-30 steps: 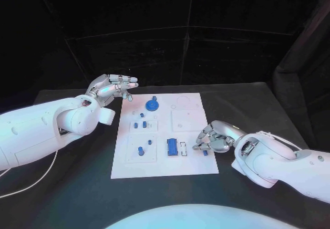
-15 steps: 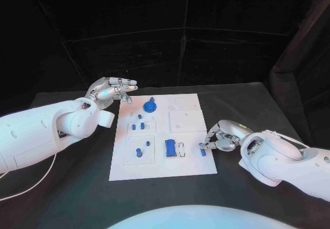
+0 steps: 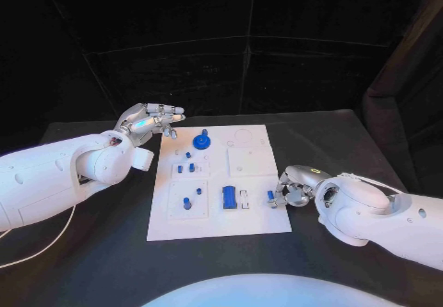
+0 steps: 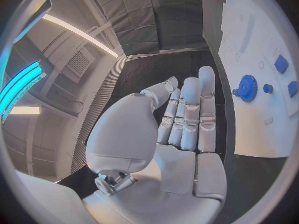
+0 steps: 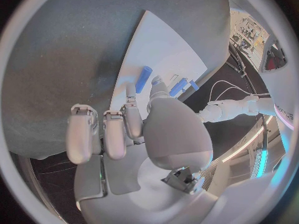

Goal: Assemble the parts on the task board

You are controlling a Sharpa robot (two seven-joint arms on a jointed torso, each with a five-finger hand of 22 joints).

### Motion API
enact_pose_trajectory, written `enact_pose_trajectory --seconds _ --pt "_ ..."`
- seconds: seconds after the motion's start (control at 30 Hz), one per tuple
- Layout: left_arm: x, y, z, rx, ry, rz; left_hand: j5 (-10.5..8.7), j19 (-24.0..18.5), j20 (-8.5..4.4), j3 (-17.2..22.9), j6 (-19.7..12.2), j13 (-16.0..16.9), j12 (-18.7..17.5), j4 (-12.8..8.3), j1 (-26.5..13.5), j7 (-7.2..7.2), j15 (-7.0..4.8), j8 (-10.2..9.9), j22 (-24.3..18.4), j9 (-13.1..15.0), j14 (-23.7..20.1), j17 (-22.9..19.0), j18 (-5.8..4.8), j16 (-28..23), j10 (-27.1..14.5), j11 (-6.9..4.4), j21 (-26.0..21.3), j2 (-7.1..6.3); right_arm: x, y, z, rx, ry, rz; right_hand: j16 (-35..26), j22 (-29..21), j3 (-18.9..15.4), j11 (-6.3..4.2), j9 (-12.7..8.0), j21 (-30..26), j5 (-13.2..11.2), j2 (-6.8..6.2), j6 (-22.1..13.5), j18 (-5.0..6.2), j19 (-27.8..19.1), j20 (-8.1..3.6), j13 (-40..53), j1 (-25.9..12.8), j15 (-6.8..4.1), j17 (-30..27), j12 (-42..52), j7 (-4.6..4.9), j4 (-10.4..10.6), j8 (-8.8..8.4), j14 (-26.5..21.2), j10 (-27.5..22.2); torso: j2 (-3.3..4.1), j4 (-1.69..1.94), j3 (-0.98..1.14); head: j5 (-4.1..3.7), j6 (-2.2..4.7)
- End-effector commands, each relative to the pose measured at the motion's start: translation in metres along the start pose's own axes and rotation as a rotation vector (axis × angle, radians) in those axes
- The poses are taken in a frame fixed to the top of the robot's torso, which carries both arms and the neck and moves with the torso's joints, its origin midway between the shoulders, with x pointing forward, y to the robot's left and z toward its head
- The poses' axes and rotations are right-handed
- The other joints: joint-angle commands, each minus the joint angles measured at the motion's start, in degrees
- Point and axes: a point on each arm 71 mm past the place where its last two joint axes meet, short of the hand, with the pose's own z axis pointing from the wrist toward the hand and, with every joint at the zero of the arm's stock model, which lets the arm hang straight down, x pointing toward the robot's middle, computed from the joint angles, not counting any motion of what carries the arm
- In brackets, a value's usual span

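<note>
The white task board lies in the middle of the black table. On it stand a blue gear, several small blue pegs and a long blue block. At the board's right edge my right hand has its thumb and a finger around a small blue peg lying on the plate, not yet pinching it. The right wrist view shows this blue peg sticking out past the fingertips. My left hand hovers off the board's far left corner, fingers straight and close together, holding nothing. The left wrist view shows the gear beyond the left hand.
A small white piece lies beside the blue block. Round and square outlines mark the board's far right part. Black table surrounds the board, with dark curtains behind. A white cable runs under my left arm.
The blue peg lay flat on the board by my right fingers; now it lies there between my right thumb and a finger. The left hand has stayed put.
</note>
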Motion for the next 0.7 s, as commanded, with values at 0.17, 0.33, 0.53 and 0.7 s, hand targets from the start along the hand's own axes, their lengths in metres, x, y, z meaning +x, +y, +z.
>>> enact_pose_trajectory --seconds 0.17,0.33,0.53,0.7 --pt "0.001 -0.001 0.000 0.006 0.012 -0.007 0.27 -0.34 0.09 -0.03 -0.43 -0.02 0.20 -0.32 0.40 0.13 0.17 0.22 0.05 0.02 -0.40 -0.05 0.79 0.24 -0.41 -0.13 -0.16 0.22 0.005 0.006 0.005 -0.002 0.036 -0.068 -0.28 2.08 0.62 -0.03 0.10 -0.41 1.66 1.14 0.25 -0.77 0.90 -0.13 1.87 3.50 -0.14 4.31 -0.53 0.18 -1.94 -0.59 3.78 -0.45 -0.03 0.03 0.01 -0.02 -0.11" --pt "0.001 -0.001 0.000 0.006 0.013 -0.007 0.27 -0.34 0.09 -0.03 -0.43 -0.02 0.20 -0.32 0.40 0.13 0.17 0.22 0.05 0.02 -0.40 -0.05 0.79 0.24 -0.41 -0.13 -0.16 0.22 0.004 0.010 0.007 -0.007 0.011 -0.093 -0.31 2.08 1.37 0.01 0.08 -0.44 0.20 2.20 0.13 -0.77 0.90 -0.12 1.87 5.37 -0.12 4.33 -0.66 0.25 -3.03 -1.03 3.79 -0.48 -0.03 0.00 0.02 0.01 -0.09" --pt "0.001 -0.001 0.000 0.007 0.014 -0.007 0.27 -0.34 0.09 -0.03 -0.43 -0.02 0.20 -0.32 0.40 0.13 0.17 0.22 0.05 0.02 -0.40 -0.05 0.79 0.24 -0.41 -0.13 -0.16 0.22 0.004 0.012 0.010 0.019 -0.011 -0.143 -0.44 2.08 4.70 -0.12 -0.23 -0.49 -2.06 4.72 -0.16 -0.76 0.90 -0.21 1.69 9.52 -0.27 4.19 -1.16 0.18 -5.34 -1.97 3.76 -0.76 -0.02 -0.08 -0.01 0.00 -0.10" --pt "0.001 -0.001 0.000 0.006 0.014 -0.008 0.27 -0.34 0.09 -0.03 -0.43 -0.02 0.20 -0.32 0.40 0.13 0.17 0.22 0.05 0.02 -0.40 -0.05 0.79 0.24 -0.41 -0.13 -0.16 0.22 0.006 0.013 0.011 0.037 0.014 -0.179 -0.60 1.94 7.98 0.03 -0.87 -0.62 -0.12 4.79 -0.39 -0.75 0.82 -0.20 1.37 11.99 -0.14 4.00 -1.92 0.50 -7.24 -3.03 3.71 -1.27 -0.01 0.00 -0.03 -0.06 -0.10"
